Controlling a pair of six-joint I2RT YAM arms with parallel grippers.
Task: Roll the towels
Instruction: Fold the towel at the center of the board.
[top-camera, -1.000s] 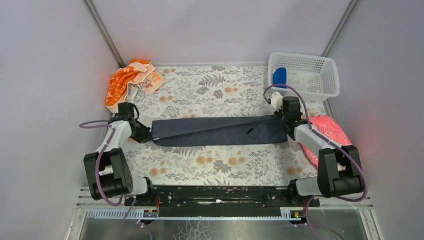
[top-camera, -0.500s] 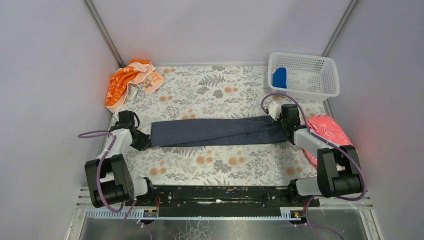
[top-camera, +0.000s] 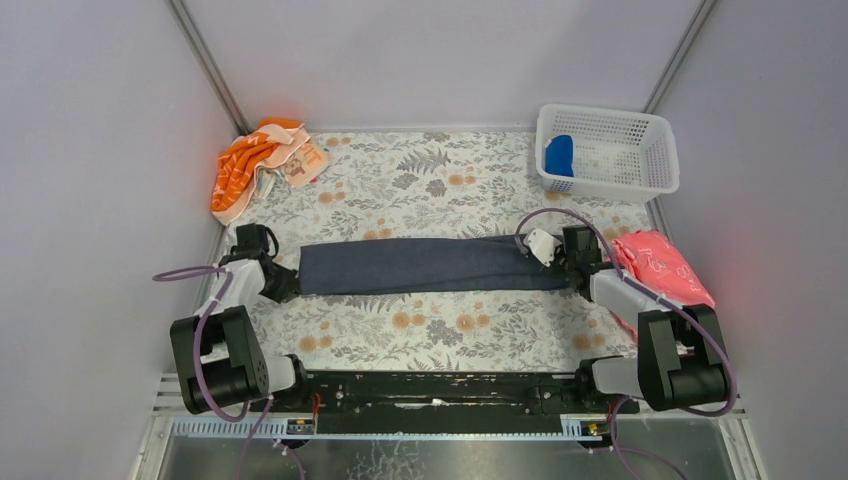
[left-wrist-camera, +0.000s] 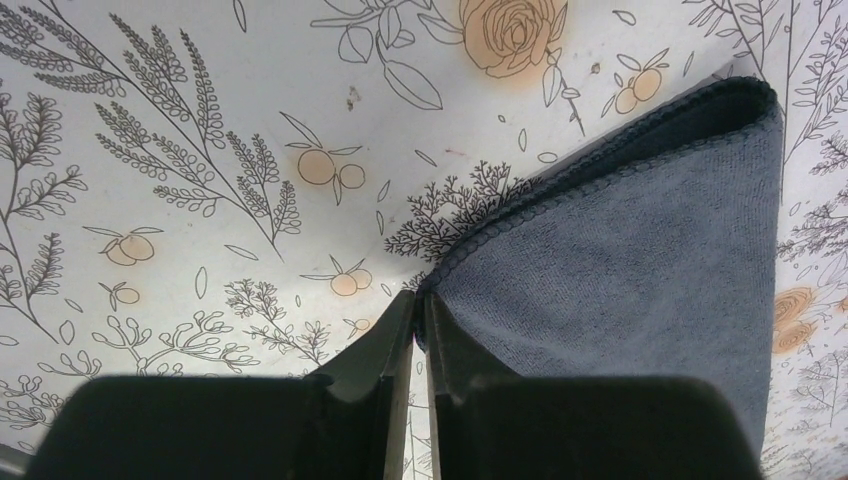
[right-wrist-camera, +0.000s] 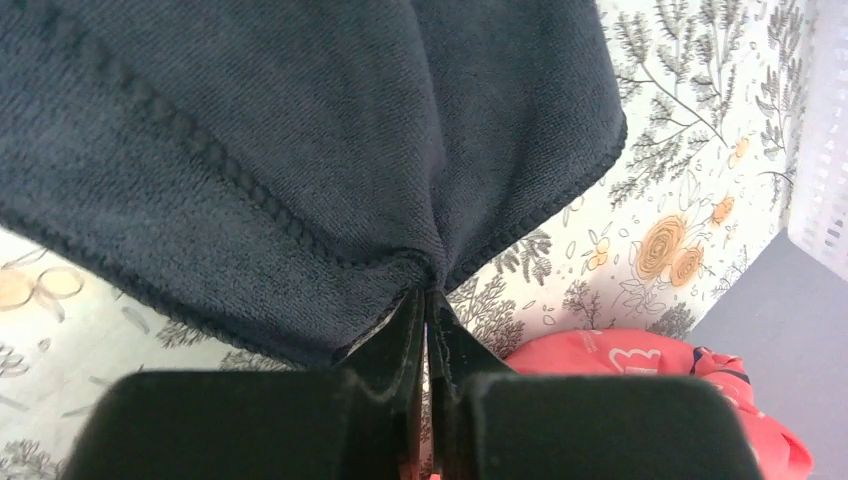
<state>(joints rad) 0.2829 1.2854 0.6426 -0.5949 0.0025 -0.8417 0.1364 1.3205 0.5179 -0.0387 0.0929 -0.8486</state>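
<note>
Grey towel (top-camera: 420, 265) gripped by left end effector (left-wrist-camera: 420, 300) and right end effector (right-wrist-camera: 428, 293)

long towel (top-camera: 420, 265): plain dark slate-grey | basket towel (top-camera: 559, 155): bright blue | basket (top-camera: 615, 178): white | table cover (top-camera: 400, 165): grey leaves, orange flowers | corner cloth (top-camera: 250, 170): orange-white

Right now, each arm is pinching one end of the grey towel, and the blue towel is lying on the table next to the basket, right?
Not quite. The blue towel is inside the white basket, not beside it, as the top view shows. The rest holds: the left fingers and right fingers each pinch an end of the grey towel.
</note>
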